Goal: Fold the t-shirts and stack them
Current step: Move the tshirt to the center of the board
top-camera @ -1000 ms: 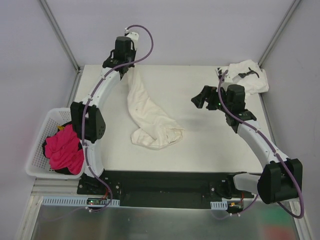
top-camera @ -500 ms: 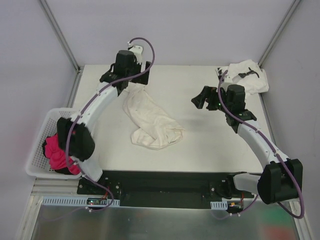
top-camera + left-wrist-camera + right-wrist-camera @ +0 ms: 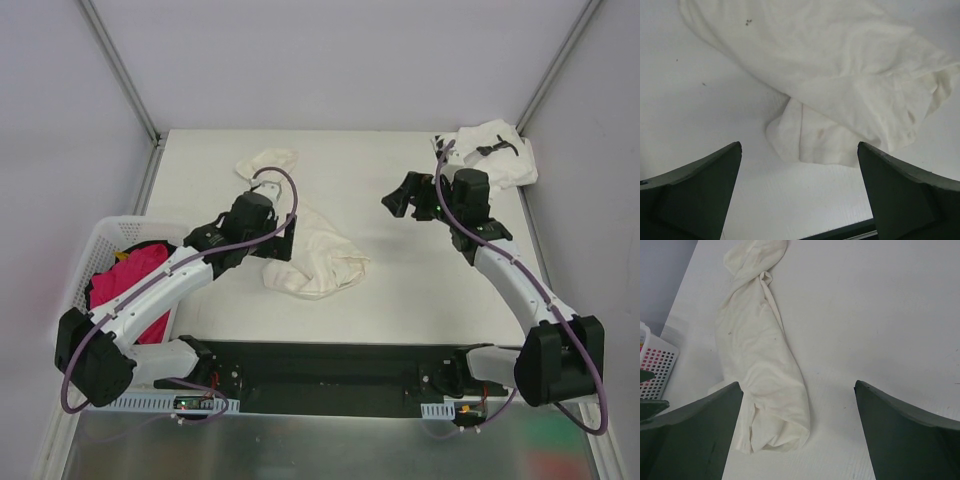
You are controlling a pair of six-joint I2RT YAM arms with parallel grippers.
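White table [image 3: 410, 290] bears crumpled cream t-shirt [image 3: 322, 258]; left hand [image 3: 799, 150], right hand [image 3: 798, 386] spread empty.

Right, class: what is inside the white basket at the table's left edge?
The basket holds crumpled bright pink cloth. The left arm lies across its near side and covers that part, so whatever else is in there cannot be seen.

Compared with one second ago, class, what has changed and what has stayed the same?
The left fingers let go of the cream t-shirt, whose far end dropped onto the table, and the arm drew back toward its base. The right fingers, printed t-shirt and basket stayed put.
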